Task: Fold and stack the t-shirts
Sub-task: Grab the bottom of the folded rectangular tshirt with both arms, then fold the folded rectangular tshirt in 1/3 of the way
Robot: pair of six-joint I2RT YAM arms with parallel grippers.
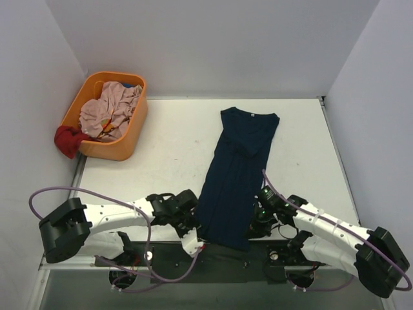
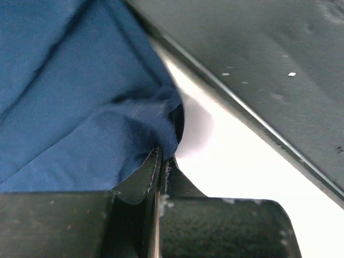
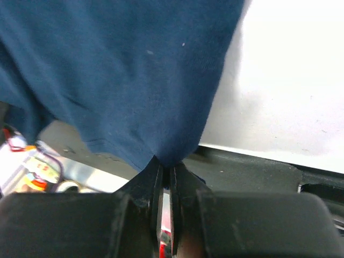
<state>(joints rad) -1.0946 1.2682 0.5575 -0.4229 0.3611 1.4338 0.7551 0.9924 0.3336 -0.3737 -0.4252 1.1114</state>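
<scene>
The bench (image 1: 168, 148) carries the dark navy t-shirt (image 1: 235, 168) right of its middle, folded lengthwise into a narrow strip; the round neck points to the far edge and the hem reaches over the near edge. The orange basket (image 1: 119, 150) sits at the far left corner. A crumpled dusty pink t-shirt (image 1: 111, 111) fills it, and a red t-shirt (image 1: 68, 140) hangs over its left rim. The left gripper (image 2: 161, 161) is clamped on the hem's near left corner, jaws pressed together with cloth bunched between them. The right gripper (image 3: 166, 167) pinches the near right corner of the hem the same way, jaws tight on the fabric
</scene>
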